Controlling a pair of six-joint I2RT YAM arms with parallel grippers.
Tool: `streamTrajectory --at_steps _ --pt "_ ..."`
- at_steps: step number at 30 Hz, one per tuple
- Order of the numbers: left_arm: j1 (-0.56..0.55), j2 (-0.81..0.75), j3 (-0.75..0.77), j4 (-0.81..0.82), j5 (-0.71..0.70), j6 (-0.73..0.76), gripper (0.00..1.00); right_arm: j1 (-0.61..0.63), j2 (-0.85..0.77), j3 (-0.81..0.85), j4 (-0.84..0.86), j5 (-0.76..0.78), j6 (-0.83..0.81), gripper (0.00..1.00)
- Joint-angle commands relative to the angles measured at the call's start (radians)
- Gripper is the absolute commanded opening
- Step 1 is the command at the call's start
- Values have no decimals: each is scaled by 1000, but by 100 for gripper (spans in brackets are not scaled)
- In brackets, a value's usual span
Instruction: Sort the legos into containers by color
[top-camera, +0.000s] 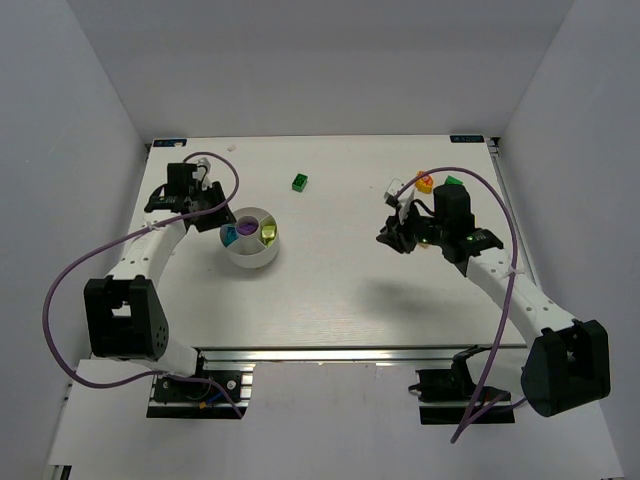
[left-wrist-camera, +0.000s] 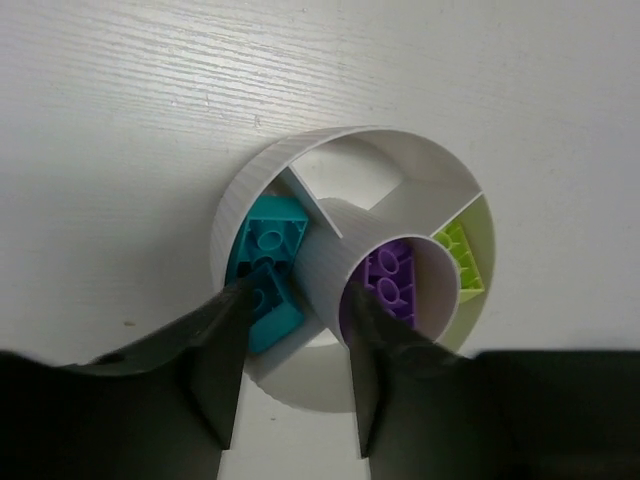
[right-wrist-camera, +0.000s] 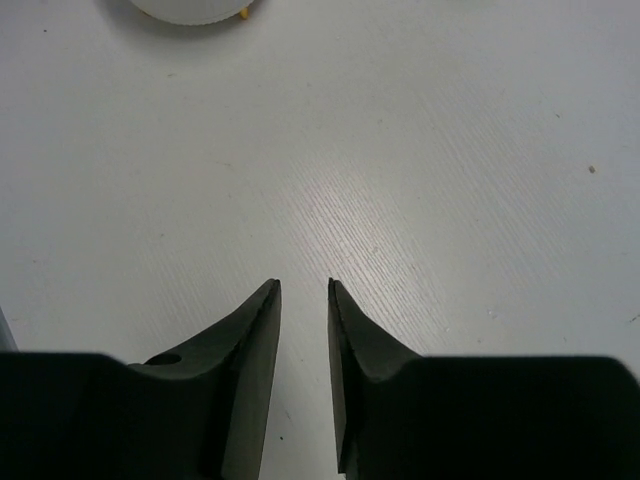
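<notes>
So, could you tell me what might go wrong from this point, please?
The left end effector hangs open close over the bowl, by the cyan bricks; a sideways move could shove or tip the bowl. The right end effector is empty, high over bare table, clear of the orange brick and green brick; turning there should not touch them.

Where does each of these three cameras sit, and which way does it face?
Top external: above and behind the arms, looking down on the table; left arm and right arm show whole.
Left wrist: on the left arm, looking down past the left tool into the bowl.
Right wrist: on the right arm, looking past the right tool across the table.
Shared: top and left-wrist views both show the bowl.
</notes>
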Motion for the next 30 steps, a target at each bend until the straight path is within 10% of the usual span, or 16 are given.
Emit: streamTrajectory --at_steps 1,4,7,8,10,12,13,17,22,30 --pt "6 -89 49 12 -14 -3 51 -19 2 9 24 33 33 30" --pt "6 -198 35 69 -46 -11 14 -40 0 5 77 156 116 11" --pt "6 -327 -29 159 30 24 6 -74 12 14 110 269 188 1" --pt "6 -361 -78 187 71 35 9 -82 35 22 110 315 202 2" --pt "6 -446 -128 256 209 81 21 -115 75 55 64 346 245 36" --pt "-12 -538 -208 326 330 112 64 -172 167 144 -5 334 297 85" --pt "-12 -575 -250 363 386 115 72 -193 210 185 -109 296 303 89" --pt "-23 -741 -435 515 455 58 93 -307 430 391 -336 190 362 89" --pt "-46 -801 -540 521 411 66 93 -355 497 491 -413 333 478 76" --pt "-75 -832 -529 426 274 135 93 -341 578 516 -442 620 707 86"
